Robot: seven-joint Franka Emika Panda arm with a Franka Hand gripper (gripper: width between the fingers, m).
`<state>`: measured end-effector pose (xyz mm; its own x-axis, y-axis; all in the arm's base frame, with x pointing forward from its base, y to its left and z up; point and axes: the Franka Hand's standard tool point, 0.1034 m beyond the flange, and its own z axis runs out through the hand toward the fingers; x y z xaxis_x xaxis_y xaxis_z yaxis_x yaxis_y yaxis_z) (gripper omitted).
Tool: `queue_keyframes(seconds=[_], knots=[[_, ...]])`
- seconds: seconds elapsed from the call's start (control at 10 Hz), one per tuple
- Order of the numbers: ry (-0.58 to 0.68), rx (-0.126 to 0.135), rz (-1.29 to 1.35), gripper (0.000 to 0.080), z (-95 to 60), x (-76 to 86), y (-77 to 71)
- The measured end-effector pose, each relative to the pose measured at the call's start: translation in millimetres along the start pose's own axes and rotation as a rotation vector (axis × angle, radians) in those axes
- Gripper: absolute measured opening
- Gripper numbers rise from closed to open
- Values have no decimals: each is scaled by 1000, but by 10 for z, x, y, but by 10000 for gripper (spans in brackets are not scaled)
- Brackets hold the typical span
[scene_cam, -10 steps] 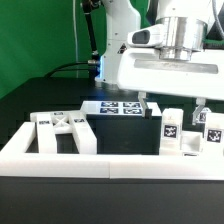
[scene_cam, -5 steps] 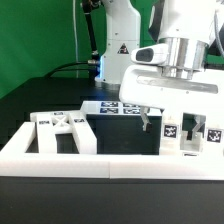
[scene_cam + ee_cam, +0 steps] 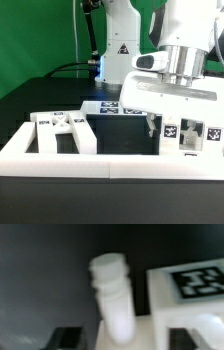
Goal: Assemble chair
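- Now the tool (image 3: pixel 178 126) sits lower than a second ago: it has come straight down onto the cluster of tagged posts (image 3: pixel 190 134) at the exterior view's right, just behind the long white rail (image 3: pixel 100 160).
- Jaws were wide on the way down; they have drawn in to a partial opening and look mid-closing.
- Wrist view: a white post (image 3: pixel 112 291) stands upright between the two dark fingers (image 3: pixel 66 336), with a tagged block (image 3: pixel 195 285) just beside it.
- It is blurred there, so I cannot tell whether the pads already touch the post or a gap remains; nothing is lifted.
- Chair is not yet built: parts lie loose on the black desk (image 3: pixel 40 100), posts at the exterior view's right, frame piece (image 3: pixel 62 128) at the exterior view's left, both against the rail.
- Meaning for the task: likely the grasp step on one post, pick-up next; assembly looks barely begun.
- Risk: the neighbouring block is close, so a finger may nudge it as the jaws shut.
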<state>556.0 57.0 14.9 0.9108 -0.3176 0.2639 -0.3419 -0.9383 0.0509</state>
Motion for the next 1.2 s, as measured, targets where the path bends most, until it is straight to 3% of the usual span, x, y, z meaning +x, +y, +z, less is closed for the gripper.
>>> queue_keyframes(seconds=[0.1, 0.6, 1.1, 1.2], knots=[[2, 1, 0, 277, -5, 8, -1], [-10, -4, -12, 277, -34, 46, 70], [-136, -2, 24, 278, -487, 232, 318], [-122, -2, 22, 278, -464, 241, 313]])
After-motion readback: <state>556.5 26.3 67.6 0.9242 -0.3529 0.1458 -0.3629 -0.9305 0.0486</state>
